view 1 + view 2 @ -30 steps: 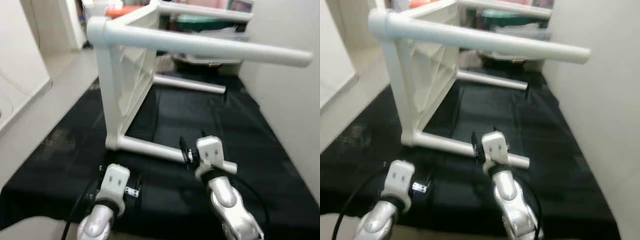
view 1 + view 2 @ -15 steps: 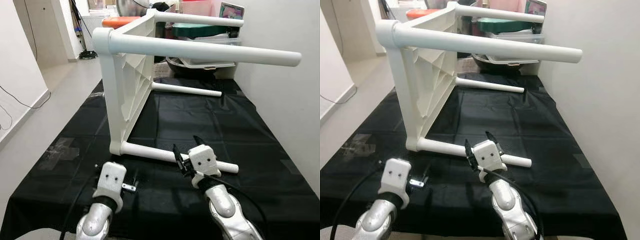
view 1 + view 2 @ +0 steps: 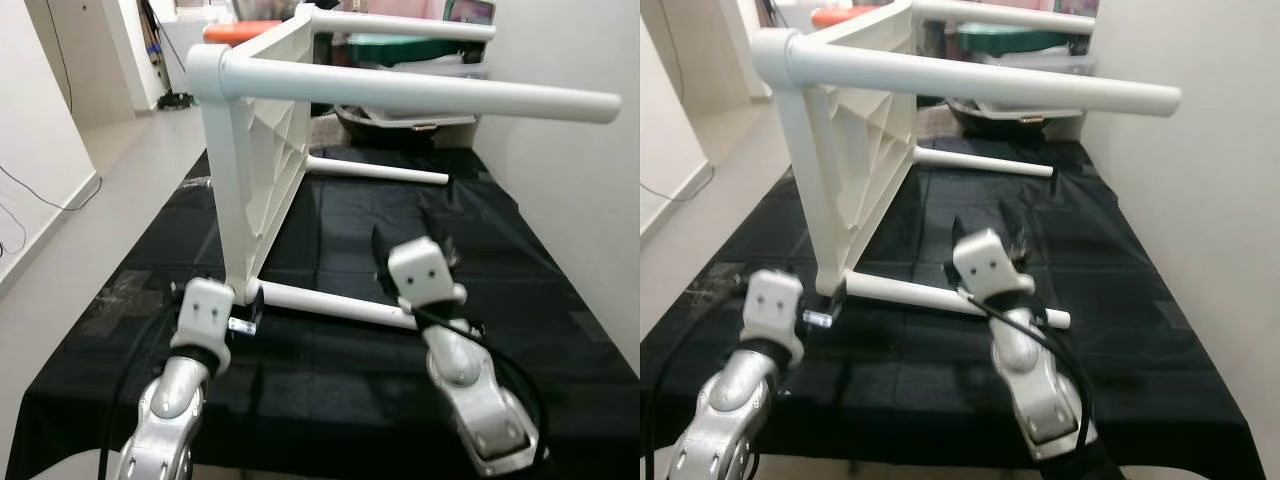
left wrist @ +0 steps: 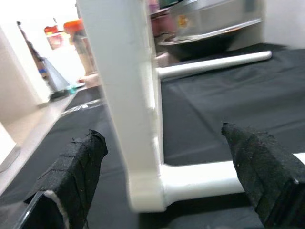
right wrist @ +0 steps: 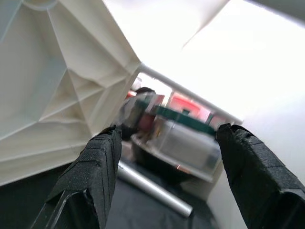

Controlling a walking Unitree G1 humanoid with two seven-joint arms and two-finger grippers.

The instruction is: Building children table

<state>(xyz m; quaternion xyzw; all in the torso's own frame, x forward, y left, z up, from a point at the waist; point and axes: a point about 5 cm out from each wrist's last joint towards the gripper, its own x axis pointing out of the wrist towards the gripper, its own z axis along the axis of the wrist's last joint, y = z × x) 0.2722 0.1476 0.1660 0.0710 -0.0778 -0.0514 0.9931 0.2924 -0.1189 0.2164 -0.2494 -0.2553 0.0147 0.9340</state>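
White plastic table (image 3: 255, 160): lies on its side on the black cloth (image 3: 330, 370), top panel upright with the ribbed underside facing the wall (image 3: 590, 170); all four legs horizontal.
Lower near leg (image 3: 335, 305): rests on the cloth, runs from the table's near bottom corner toward the wall side.
Lower far leg (image 3: 378, 170): also on the cloth, toward the far edge.
Upper legs: near one (image 3: 420, 97) and far one (image 3: 400, 25) stick out in the air toward the wall.
Left hand (image 4: 164, 186): fingers spread wide, at the near bottom corner of the table where the lower near leg joins; the corner sits between the fingers, contact cannot be told.
Right hand (image 5: 164, 157): fingers spread apart, gripping nothing, raised over the lower near leg and aimed past the ribbed underside toward the bins.
Cloth: covers the worktop beside the wall; table takes the left-centre part.
Clutter: bins and a basin (image 3: 410, 60) beyond the cloth's far edge.
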